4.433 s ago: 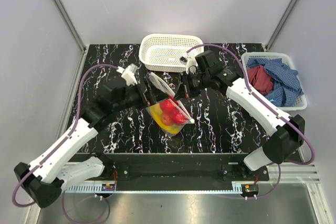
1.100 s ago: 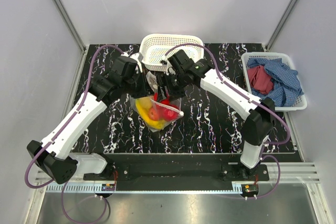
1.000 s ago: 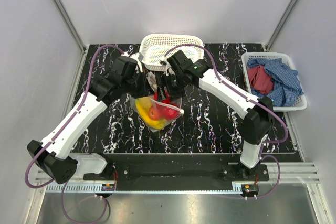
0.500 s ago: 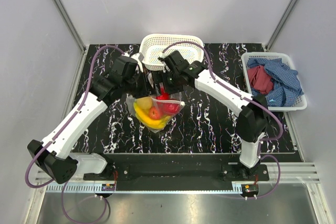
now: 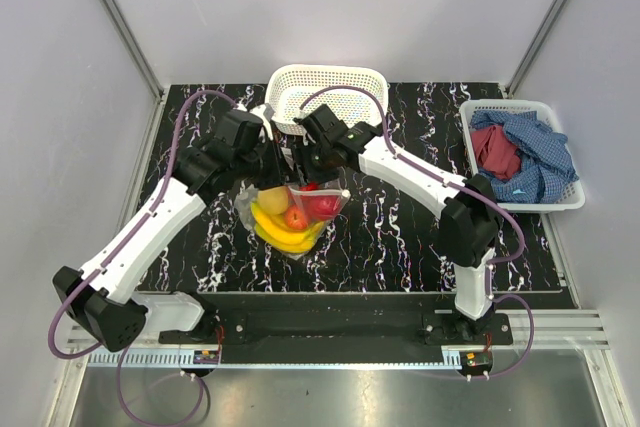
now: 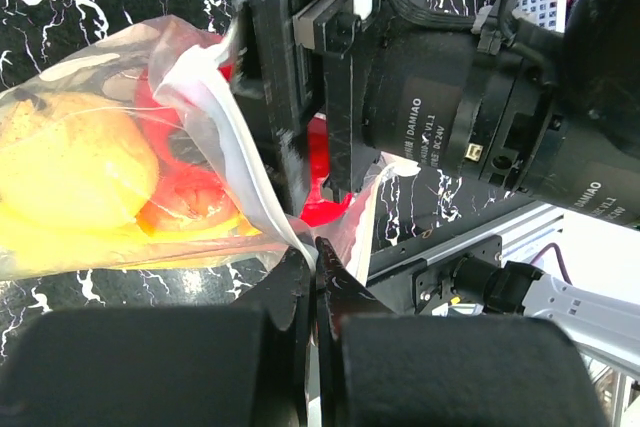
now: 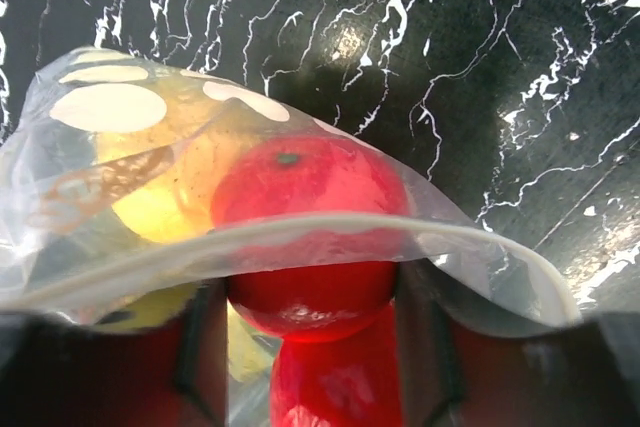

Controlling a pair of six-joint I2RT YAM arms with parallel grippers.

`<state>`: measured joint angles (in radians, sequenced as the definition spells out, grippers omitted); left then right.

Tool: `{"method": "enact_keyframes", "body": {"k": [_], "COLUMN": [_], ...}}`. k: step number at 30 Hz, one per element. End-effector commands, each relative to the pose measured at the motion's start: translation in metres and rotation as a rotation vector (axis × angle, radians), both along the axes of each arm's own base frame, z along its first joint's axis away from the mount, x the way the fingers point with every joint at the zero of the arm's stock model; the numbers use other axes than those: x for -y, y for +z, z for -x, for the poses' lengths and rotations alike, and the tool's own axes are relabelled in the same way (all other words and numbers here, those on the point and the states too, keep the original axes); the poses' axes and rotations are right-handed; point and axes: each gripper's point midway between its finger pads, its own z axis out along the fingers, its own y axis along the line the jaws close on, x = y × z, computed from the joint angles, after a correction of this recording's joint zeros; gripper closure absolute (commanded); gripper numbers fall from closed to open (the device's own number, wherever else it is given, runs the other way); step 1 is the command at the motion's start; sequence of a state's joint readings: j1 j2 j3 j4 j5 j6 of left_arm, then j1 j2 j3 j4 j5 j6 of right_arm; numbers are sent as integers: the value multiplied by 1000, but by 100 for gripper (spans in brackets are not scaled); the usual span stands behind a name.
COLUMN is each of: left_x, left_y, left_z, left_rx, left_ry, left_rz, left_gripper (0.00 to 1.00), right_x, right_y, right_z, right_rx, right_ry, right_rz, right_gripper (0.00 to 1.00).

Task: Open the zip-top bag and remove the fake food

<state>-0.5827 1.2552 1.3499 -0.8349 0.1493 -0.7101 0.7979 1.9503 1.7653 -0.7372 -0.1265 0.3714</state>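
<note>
1. Hanging just left of the top view's centre, the clear, floppy, white-dotted plastic zip-top bag (image 5: 290, 222) is held up by its mouth. Its bottom sags toward the black, white-veined table (image 5: 400, 237); whether it touches cannot be told.
2. That hold looks meant to keep the mouth gaping upward, so the glossy plastic fake food (image 5: 283, 234) lies pooled low and reachable. It is a yellow banana bunch, a yellow-orange fruit and some red pieces.
3. The left gripper (image 6: 315, 252) is pressed together on the bag's white zip-strip edge, low in the left wrist view, drawing one lip aside.
4. The right gripper (image 7: 310, 297) reaches into the mouth. Its dark fingers (image 7: 205, 337) sit against both sides of a red round piece (image 7: 310, 237) at the middle of the right wrist view, apparently clamped on it beneath the zip strip.
5. Both arms stretch forward and bend inward, wrists nose to nose above the bag. They meet just below the white plastic mesh basket (image 5: 325, 75) at the frame's upper middle.
</note>
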Motion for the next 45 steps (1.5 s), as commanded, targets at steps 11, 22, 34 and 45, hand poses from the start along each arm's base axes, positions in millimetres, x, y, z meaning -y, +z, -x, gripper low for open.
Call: {"method": "enact_keyframes", "body": {"k": [11, 22, 34, 45], "left_x": [-23, -28, -29, -22], "left_y": [9, 1, 3, 7], "left_z": [-11, -5, 2, 5], "left_rx": [72, 59, 92, 114], "left_ry": [146, 149, 86, -7], "left_rz": [23, 17, 9, 3], "left_gripper": [100, 100, 100, 100], "right_x": [-8, 23, 95, 133], "right_y": [101, 180, 171, 59], "right_z": [19, -1, -170, -309], "right_rx": [152, 364, 610, 642], "right_ry": [94, -30, -347, -444], "right_rz": [-203, -236, -102, 74], "right_gripper": [92, 90, 86, 85]}}
